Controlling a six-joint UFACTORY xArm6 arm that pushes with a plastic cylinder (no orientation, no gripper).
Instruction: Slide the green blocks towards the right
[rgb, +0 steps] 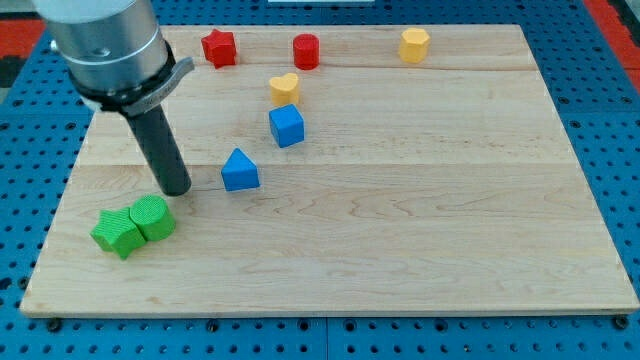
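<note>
Two green blocks sit touching near the view's lower left: a green star block (116, 233) and a rounded green block (152, 216) just to its right. My tip (176, 190) rests on the board just above and slightly right of the rounded green block, close to it. A blue triangular block (239, 171) lies to the right of my tip.
A blue cube (286, 126) and a yellow heart block (284, 88) sit above the blue triangle. A red star (218, 47), a red cylinder (306, 51) and a yellow hexagonal block (414, 44) line the top of the wooden board (420, 220).
</note>
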